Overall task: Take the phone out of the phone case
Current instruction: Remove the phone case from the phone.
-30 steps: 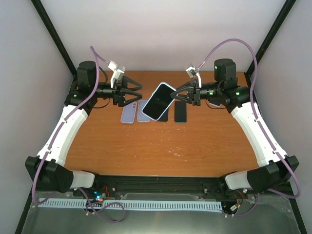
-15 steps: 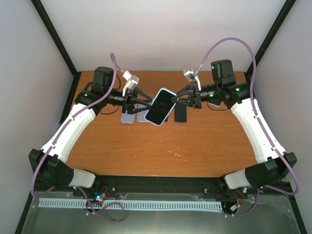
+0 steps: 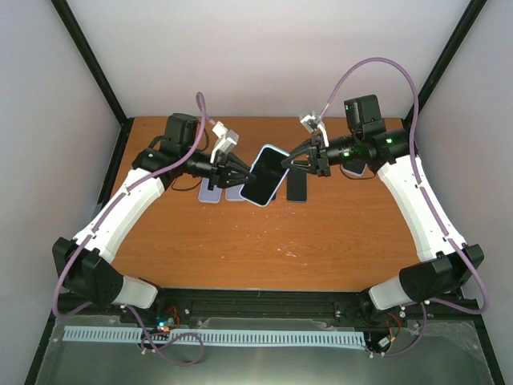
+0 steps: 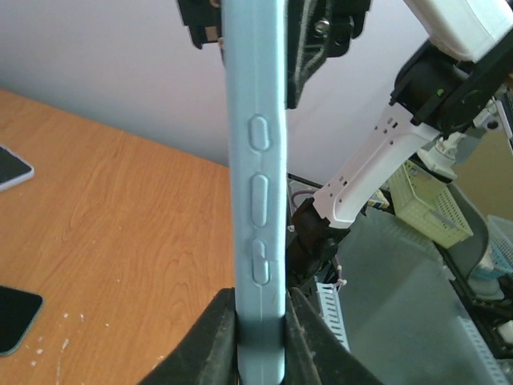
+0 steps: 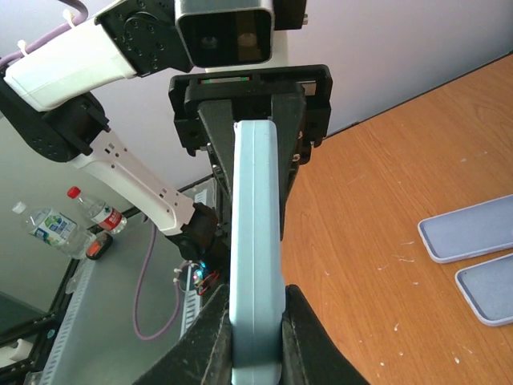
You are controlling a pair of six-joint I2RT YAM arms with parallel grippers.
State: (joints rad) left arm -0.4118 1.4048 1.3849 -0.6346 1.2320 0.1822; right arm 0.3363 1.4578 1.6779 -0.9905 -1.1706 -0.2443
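The phone (image 3: 261, 180), dark screen up, sits inside a light blue phone case (image 3: 277, 152) held in the air over the back of the table. My left gripper (image 3: 244, 175) is shut on its left end and my right gripper (image 3: 287, 165) is shut on its right end. The left wrist view shows the case's edge (image 4: 258, 200) with its side buttons, pinched at the bottom by my left gripper (image 4: 260, 346). In the right wrist view the plain edge of the case (image 5: 256, 241) runs up from my right gripper (image 5: 258, 346), with the left gripper's fingers (image 5: 215, 128) clamping the far end.
Below the held phone, two empty pale lavender cases (image 3: 210, 192) (image 3: 234, 191) and a bare black phone (image 3: 296, 186) lie in a row on the wooden table (image 3: 264, 241). The same cases (image 5: 469, 228) (image 5: 489, 293) show in the right wrist view.
My left arm has swung right to the cased phone and its jaws have shut on the left end. The right gripper has kept its hold, lowering the phone slightly.
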